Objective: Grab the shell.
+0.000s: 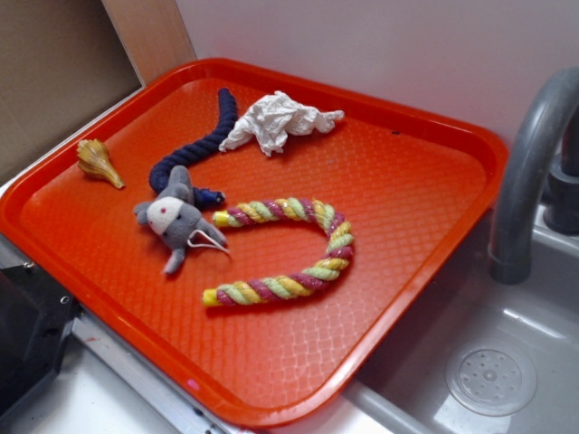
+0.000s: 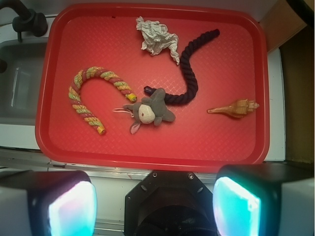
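A grey sink basin (image 1: 488, 362) fills the lower right of the exterior view, with a round drain cover in its floor and a curved grey faucet (image 1: 525, 172) rising at the right edge; a pale wall runs across the top of that frame, with a brown board (image 1: 149, 32) leaning in the upper left corner. Resting across the counter and sink edge is a large red tray (image 1: 416, 208) with a dimpled, diamond-patterned floor and a raised rim — it holds everything else. In the tray's middle lies a twisted rope toy (image 1: 308, 244) striped yellow, green and maroon, bent into a U; above and left of it a dark blue rope (image 1: 204, 145) curves down to a grey plush mouse (image 1: 172, 221), whose head touches the rope's lower end; a crumpled white paper (image 1: 276, 122) sits near the tray's top rim, just beside the blue rope. The shell (image 1: 98, 161) — tan-yellow, ribbed, tapering to a thin point — lies alone at the tray's far left in the exterior view, at the right side in the wrist view (image 2: 235, 108), well apart from the mouse. The gripper (image 2: 155, 204) hangs high over the tray's near edge, its two fingers spread wide and holding nothing.
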{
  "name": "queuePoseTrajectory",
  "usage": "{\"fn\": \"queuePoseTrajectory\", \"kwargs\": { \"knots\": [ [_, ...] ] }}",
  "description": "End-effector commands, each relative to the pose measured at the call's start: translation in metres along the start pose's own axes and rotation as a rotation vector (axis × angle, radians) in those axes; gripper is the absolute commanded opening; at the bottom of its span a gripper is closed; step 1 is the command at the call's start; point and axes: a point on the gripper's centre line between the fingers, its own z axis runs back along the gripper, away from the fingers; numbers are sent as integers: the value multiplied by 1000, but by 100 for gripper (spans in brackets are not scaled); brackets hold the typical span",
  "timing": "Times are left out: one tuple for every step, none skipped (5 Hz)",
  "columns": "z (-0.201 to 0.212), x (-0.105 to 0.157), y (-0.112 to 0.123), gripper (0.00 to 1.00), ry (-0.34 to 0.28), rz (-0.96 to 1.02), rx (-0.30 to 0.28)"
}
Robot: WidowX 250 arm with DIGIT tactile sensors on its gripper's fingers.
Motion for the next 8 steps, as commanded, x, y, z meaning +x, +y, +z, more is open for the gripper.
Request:
{"fn": "queuePoseTrajectory", "kwargs": {
  "knots": [
    [0, 0, 0, 100, 0, 0, 0],
    [-15, 3, 14, 100, -42, 229, -2],
    [-29, 5, 29, 100, -24, 412, 7],
    [-62, -1, 60, 100, -56, 659, 36],
    [-91, 0, 83, 100, -132, 902, 69],
    [-111, 3, 92, 100, -160, 1031, 117],
    [-130, 18, 101, 100, -209, 1036, 176],
    [-145, 27, 110, 100, -210, 1041, 223]
  ]
}}
